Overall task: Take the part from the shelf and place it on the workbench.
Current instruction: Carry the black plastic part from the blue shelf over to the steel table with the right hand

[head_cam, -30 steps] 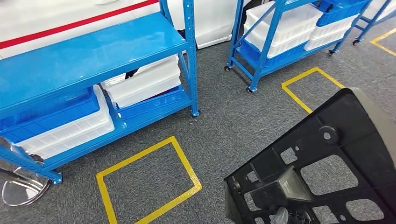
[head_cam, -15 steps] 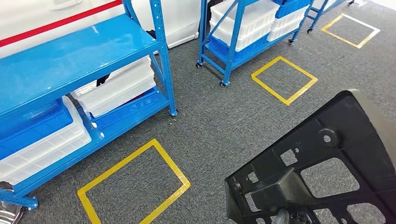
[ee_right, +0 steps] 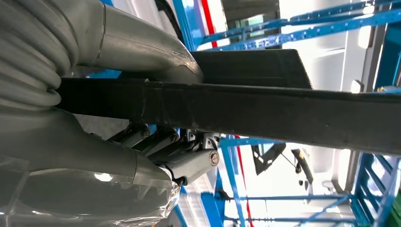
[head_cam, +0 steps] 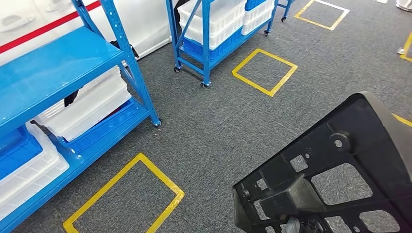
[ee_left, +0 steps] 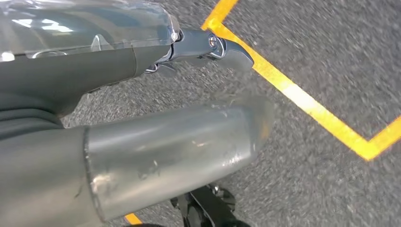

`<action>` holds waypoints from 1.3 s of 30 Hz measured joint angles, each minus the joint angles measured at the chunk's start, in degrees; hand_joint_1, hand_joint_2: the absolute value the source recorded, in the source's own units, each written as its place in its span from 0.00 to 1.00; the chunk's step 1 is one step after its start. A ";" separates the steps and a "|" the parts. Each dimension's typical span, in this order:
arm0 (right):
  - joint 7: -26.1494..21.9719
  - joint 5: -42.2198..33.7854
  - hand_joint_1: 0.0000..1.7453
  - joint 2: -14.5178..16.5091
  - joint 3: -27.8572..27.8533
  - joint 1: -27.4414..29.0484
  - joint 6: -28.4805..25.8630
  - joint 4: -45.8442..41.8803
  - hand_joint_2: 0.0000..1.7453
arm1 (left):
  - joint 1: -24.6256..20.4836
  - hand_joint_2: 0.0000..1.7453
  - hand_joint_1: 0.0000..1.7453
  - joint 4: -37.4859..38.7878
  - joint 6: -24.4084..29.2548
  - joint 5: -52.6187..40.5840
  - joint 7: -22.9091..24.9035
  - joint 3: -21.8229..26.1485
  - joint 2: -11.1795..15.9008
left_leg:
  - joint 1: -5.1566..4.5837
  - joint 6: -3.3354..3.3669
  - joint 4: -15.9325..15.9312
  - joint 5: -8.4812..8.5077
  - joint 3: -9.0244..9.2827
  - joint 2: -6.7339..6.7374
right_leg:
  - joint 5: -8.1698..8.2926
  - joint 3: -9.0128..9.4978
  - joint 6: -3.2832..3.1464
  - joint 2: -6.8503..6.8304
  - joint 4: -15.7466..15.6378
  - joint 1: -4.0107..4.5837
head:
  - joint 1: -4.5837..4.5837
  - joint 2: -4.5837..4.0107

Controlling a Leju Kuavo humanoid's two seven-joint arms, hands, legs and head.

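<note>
As the whole head view had shifted since the earlier frames, the camera, not the furniture, had turned: the blue shelf lay further toward the left edge, the wheeled blue rack nearer the top middle, and a second yellow floor square had come fully into sight. The black part, a flat perforated frame, kept its place at the lower right, carried above the grey carpet. In the right wrist view the right hand gripped the part's edge, thumb on one face and fingers curled against the other. White bins and blue bins filled the shelf's lower tier. The left hand hung over carpet and yellow tape; its fingers were spread open, and it held nothing.
</note>
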 joint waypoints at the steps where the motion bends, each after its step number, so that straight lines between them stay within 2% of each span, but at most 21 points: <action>1: 0.02 0.01 1.00 0.01 0.00 0.00 0.01 0.01 1.00 | -0.03 0.00 0.00 0.08 -0.01 0.08 0.08 0.00 0.15 | 0.04 0.11 -3.49 2.22 1.56 -0.49 | -0.04 0.00 0.05 0.79 0.19 -0.02 | -0.01 0.00; 3: 0.05 0.02 1.00 0.03 0.01 -0.05 0.02 0.01 1.00 | -0.08 0.00 0.00 0.16 -0.02 0.15 0.17 0.02 0.49 | 0.26 0.47 -10.74 5.13 4.66 -3.38 | -0.08 -0.26 0.37 2.31 0.63 -0.01 | 0.01 -0.01; 5: 0.11 0.04 1.00 0.06 0.04 -0.07 0.06 0.00 1.00 | -0.05 0.00 0.00 0.20 -0.03 0.16 0.24 0.05 0.74 | 0.24 0.85 -13.61 5.50 5.67 -5.32 | 0.15 -0.89 1.07 3.75 0.88 -0.14 | -0.04 -0.01; 7: 0.15 0.05 1.00 0.08 0.04 0.01 0.12 -0.02 1.00 | -0.16 0.00 0.00 0.25 -0.03 0.17 0.27 0.07 0.88 | 0.16 1.47 -13.97 5.77 5.73 -4.21 | 0.49 -1.43 1.87 4.83 0.91 -0.34 | -0.08 -0.01; 9: 0.16 0.10 1.00 0.07 0.02 0.05 0.18 -0.05 1.00 | -0.33 0.00 0.00 0.31 -0.04 0.17 0.23 0.07 0.95 | 0.29 2.35 -14.54 6.26 5.91 -2.63 | -0.70 -2.42 2.39 2.53 2.62 -0.19 | 0.05 -0.01; 11: 0.19 0.16 1.00 0.07 0.00 -0.05 0.25 -0.07 1.00 | -0.22 0.00 0.00 0.35 -0.05 0.17 0.21 0.08 0.99 | 0.18 2.88 -14.83 6.48 5.92 -0.86 | -4.12 -5.16 2.86 -1.22 8.33 -0.15 | 0.25 -0.01; 13: 0.23 0.19 1.00 0.06 -0.02 -0.10 0.28 -0.05 1.00 | 0.00 0.00 0.00 0.36 -0.05 0.17 0.23 0.10 1.04 | -0.02 3.00 -14.80 6.42 5.84 1.00 | -6.80 -8.24 3.32 -2.48 14.76 -0.46 | 0.32 -0.01; 14: 0.25 0.19 1.00 0.06 -0.03 -0.07 0.29 -0.04 1.00 | 0.02 0.00 0.00 0.37 -0.05 0.17 0.23 0.10 1.05 | -0.07 2.97 -14.79 6.36 5.83 1.89 | -6.73 -8.71 3.46 -2.68 15.85 -0.59 | 0.33 -0.01; 16: 0.28 0.19 1.00 0.06 -0.04 -0.06 0.31 -0.03 1.00 | -0.13 0.00 0.00 0.39 -0.05 0.17 0.24 0.11 1.07 | -0.10 2.76 -14.78 6.15 5.98 3.43 | -3.93 -6.36 3.48 -3.46 11.88 -0.71 | 0.34 0.00; 18: 0.31 0.21 1.00 0.06 -0.04 -0.12 0.34 -0.04 1.00 | -0.26 0.00 0.00 0.46 -0.05 0.19 0.25 0.11 1.07 | -0.26 2.30 -14.71 5.79 6.39 4.63 | -1.31 -2.10 3.00 -6.22 4.36 -0.37 | 0.33 0.00; 20: 0.35 0.28 1.00 0.07 -0.02 -0.19 0.37 -0.08 1.00 | -0.32 0.00 0.00 0.54 -0.07 0.23 0.29 0.11 1.09 | -0.53 1.72 -14.65 5.41 6.75 5.69 | -0.86 -0.26 2.23 -7.83 0.80 0.18 | 0.22 0.00; 22: 0.38 0.36 1.00 0.08 -0.01 -0.16 0.38 -0.13 1.00 | -0.45 0.00 0.00 0.58 -0.10 0.27 0.41 0.13 1.11 | -0.60 1.19 -14.72 5.14 7.10 6.86 | -0.77 -0.39 1.50 -6.57 0.51 0.39 | 0.16 0.00; 23: 0.39 0.39 1.00 0.08 -0.01 -0.10 0.39 -0.16 1.00 | -0.55 0.00 0.00 0.60 -0.13 0.27 0.50 0.13 1.14 | -0.48 0.90 -14.48 4.78 7.20 6.59 | -0.60 -0.41 1.17 -5.90 0.31 0.30 | 0.15 -0.01; 25: 0.43 0.45 1.00 0.09 0.05 -0.13 0.42 -0.23 1.00 | -0.61 0.00 0.00 0.67 -0.20 0.29 0.66 0.13 1.21 | -0.20 0.47 -11.30 2.45 5.96 3.88 | -0.20 -0.39 0.42 -4.61 -0.11 -0.01 | -0.07 -0.01; 27: 0.46 0.48 1.00 0.10 0.10 -0.23 0.46 -0.25 1.00 | -0.38 0.00 0.00 0.75 -0.23 0.33 0.79 0.14 1.38 | -0.06 0.25 -3.94 -1.34 2.57 0.90 | -0.07 -0.52 0.02 -3.18 -0.11 -0.01 | -0.30 0.00; 29: 0.48 0.49 1.00 0.10 0.09 -0.22 0.48 -0.23 1.00 | -0.14 0.00 0.00 0.77 -0.22 0.36 0.92 0.15 1.52 | -0.05 0.15 1.56 -2.72 -0.26 0.20 | -0.05 -0.58 -0.05 -1.52 0.05 0.09 | -0.33 0.00; 31: 0.50 0.49 1.00 0.10 0.08 -0.20 0.49 -0.23 1.00 | -0.17 0.00 0.00 0.80 -0.22 0.37 0.98 0.15 1.55 | -0.01 0.22 -1.06 0.29 0.50 -0.08 | -0.09 -0.53 0.00 0.14 0.27 0.10 | -0.33 0.00; 34: 0.54 0.49 1.00 0.12 0.08 -0.21 0.51 -0.23 1.00 | -0.35 0.00 0.00 0.85 -0.22 0.38 1.02 0.15 1.61 | 0.23 0.48 -11.55 5.27 4.73 -2.88 | -0.23 -0.65 0.52 2.45 0.78 0.13 | -0.31 0.00; 36: 0.56 0.51 1.00 0.11 0.08 -0.18 0.53 -0.23 1.00 | -0.36 0.00 0.00 0.87 -0.21 0.39 1.10 0.16 1.65 | 0.11 0.84 -13.46 5.38 5.42 -3.75 | -0.05 -1.05 1.22 3.67 0.93 0.06 | -0.28 -0.01; 37: 0.56 0.52 1.00 0.11 0.08 -0.12 0.54 -0.23 1.00 | -0.40 0.00 0.00 0.90 -0.20 0.39 1.12 0.16 1.68 | 0.09 1.23 -13.66 5.54 5.47 -3.22 | 0.14 -1.27 1.63 4.27 0.87 -0.05 | -0.28 -0.01; 39: 0.58 0.59 1.00 0.10 0.05 0.03 0.57 -0.24 1.00 | -0.64 0.00 0.00 0.99 -0.20 0.39 1.14 0.17 1.75 | 0.09 2.14 -14.16 5.99 5.62 -1.94 | -0.49 -1.89 2.20 3.06 1.76 -0.06 | -0.18 0.00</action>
